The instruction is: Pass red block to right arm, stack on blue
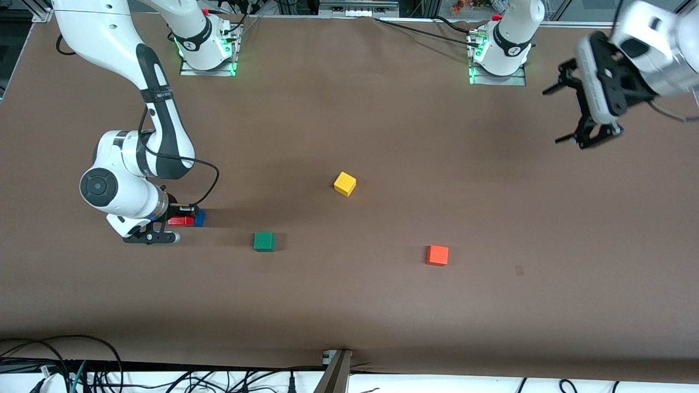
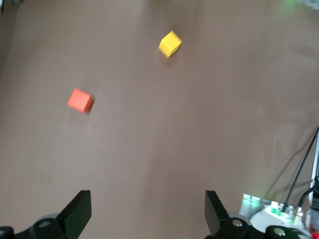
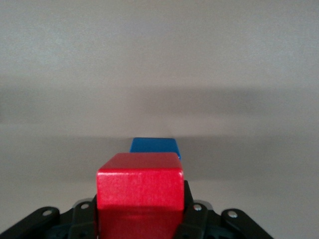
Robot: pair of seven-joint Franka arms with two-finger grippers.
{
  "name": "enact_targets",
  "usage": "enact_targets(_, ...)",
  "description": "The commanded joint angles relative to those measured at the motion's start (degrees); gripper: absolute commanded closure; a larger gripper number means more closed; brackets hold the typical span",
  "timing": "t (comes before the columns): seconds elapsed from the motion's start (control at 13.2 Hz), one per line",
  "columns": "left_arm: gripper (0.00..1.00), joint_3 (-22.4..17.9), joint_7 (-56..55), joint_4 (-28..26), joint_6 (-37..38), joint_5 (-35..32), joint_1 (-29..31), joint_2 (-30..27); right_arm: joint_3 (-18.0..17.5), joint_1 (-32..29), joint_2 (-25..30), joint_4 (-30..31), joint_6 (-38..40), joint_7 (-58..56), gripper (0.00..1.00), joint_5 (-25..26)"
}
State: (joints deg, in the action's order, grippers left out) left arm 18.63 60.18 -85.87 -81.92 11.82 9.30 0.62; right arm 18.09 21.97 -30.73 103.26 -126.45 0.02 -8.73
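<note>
Down at the right arm's end of the brown table [image 1: 382, 305], the right arm's slim black gripper [image 1: 183, 218] is pinching the small bright red cube [image 1: 181, 221], which sits just above the small blue cube [image 1: 200, 218], low over the surface. The left arm waits up high at its own end, its wide black claw [image 1: 568, 114] spread and holding nothing. A yellow cube [image 1: 344, 183], a green cube [image 1: 264, 241] and an orange cube [image 1: 437, 255] lie scattered mid-table.

Non-task cubes on the brown table [image 1: 382, 305]: yellow cube [image 1: 344, 184] mid-table, rotated off square. Green cube [image 1: 264, 241] sits nearer the front camera, toward the right arm's end; orange cube [image 1: 437, 255] nearer still, toward the left arm's end. All three well apart, cable bundle [image 1: 71, 365] along the table's near edge.
</note>
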Motion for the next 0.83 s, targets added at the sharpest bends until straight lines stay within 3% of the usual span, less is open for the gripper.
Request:
enact_targets(0.0,0.00,-2.55,-8.31,-1.93,-0.08,-6.70,-3.41,-1.76,0.02,-0.08,0.40,4.38,-5.37,0.86,0.91,1.08)
enact_targets(0.15,0.00,-4.99,-8.42,-2.28,-1.13,-7.07,-3.50,-1.32,0.02,0.01,0.84,5.02,-5.83,0.68,0.90,1.08)
enact_targets(0.3,0.00,-6.85,-8.42,-2.72,-4.98,-8.38,-3.50,-1.14,-0.07,0.01,0.84,5.02,-5.83,0.86,0.81,1.00)
enact_targets(0.45,0.00,-7.55,-8.42,-3.69,-7.29,-10.66,-3.50,-1.23,-0.07,-0.08,0.93,4.93,-5.48,0.77,0.23,1.00)
enact_targets(0.61,0.00,-7.56,-8.50,-3.78,-7.47,-11.12,-3.41,-1.14,-0.07,0.01,1.72,4.76,-4.25,0.77,0.00,1.00)
enact_targets(0.76,0.00,-9.13,-10.25,-3.69,-8.34,-11.03,-3.50,-1.32,-0.16,0.01,2.69,4.23,-1.36,0.95,0.00,1.00)
